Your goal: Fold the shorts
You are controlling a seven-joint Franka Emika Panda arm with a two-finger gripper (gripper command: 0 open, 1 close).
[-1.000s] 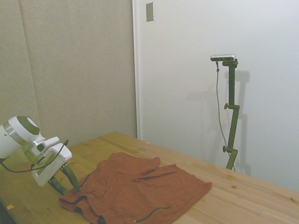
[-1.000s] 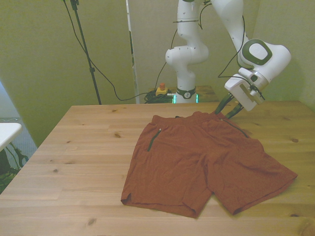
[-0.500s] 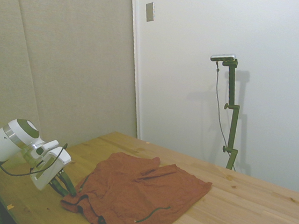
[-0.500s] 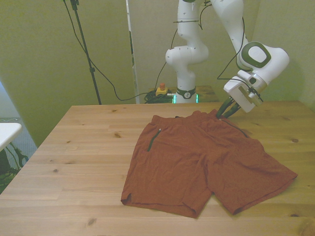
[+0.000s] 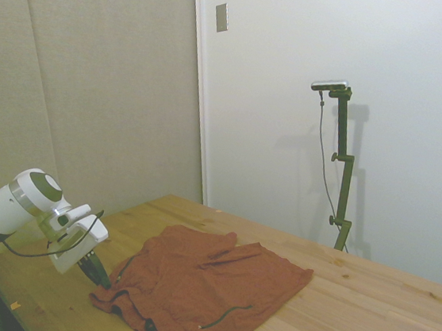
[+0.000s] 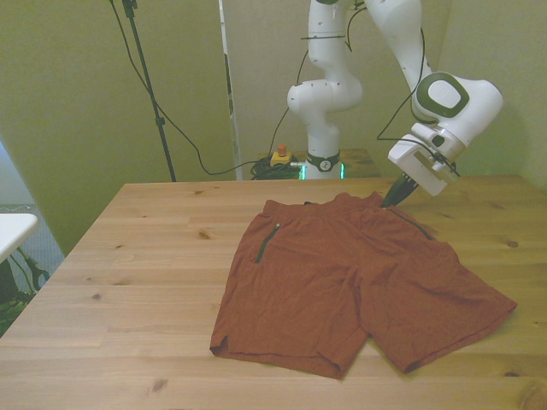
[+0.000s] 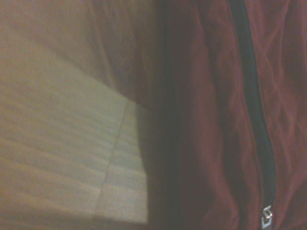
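The rust-orange shorts (image 6: 342,273) lie flat on the wooden table (image 6: 137,256), waistband toward the far edge and both legs pointing at the near edge. In the side view the shorts (image 5: 199,283) spread across the table's left part. My gripper (image 6: 393,199) tilts down onto the waistband corner at the front view's right, its dark fingers drawn together into one tip on the fabric edge. From the side, the gripper (image 5: 102,279) touches the cloth's left rim. The wrist view has the shorts (image 7: 216,120) close up with a dark zip line (image 7: 252,96) beside bare wood (image 7: 57,143).
A dark zipped pocket (image 6: 265,243) runs down the shorts' leg at the front view's left. Bare table (image 5: 363,317) stretches to the right in the side view. A white object (image 6: 13,231) juts in at the front view's left edge, off the table.
The two fingers, spread apart over the waistband corner a second ago, have come down onto the fabric edge and closed together. The shorts have hardly shifted.
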